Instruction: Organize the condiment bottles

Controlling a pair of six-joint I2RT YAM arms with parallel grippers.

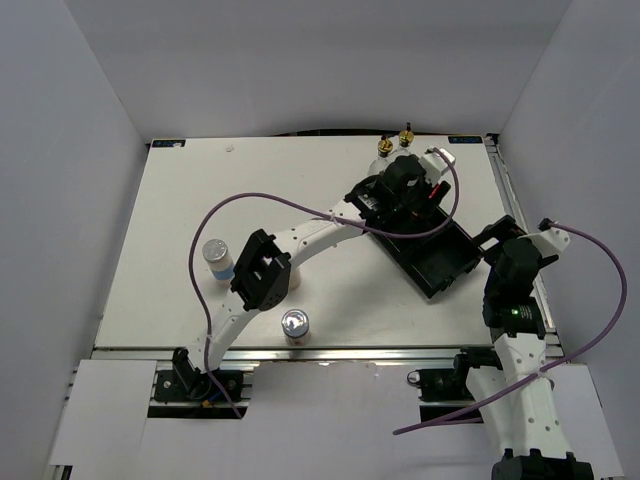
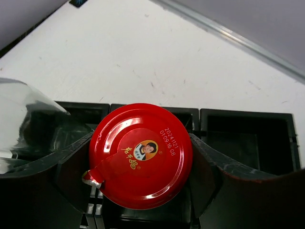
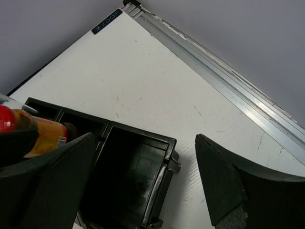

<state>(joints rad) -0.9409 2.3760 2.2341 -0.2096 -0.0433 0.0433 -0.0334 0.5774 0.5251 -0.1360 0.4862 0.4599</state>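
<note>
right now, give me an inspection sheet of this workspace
surface: white table, faint scuffs
job's things: red-lidded dark jar over black compartmented tray; two clear glass bottles with gold pourers at its far end; blue-labelled silver-lidded shaker and plain silver-lidded shaker loose on table
clutter: nothing seen
grippers: left claw shut on the jar; right claw open near the tray
cables: purple cables loop over both arms
surroundings: white walls on three sides

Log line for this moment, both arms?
left gripper: shut on red-lidded jar over tray | right gripper: open, empty | on table: blue-labelled shaker, silver-lidded shaker
</note>
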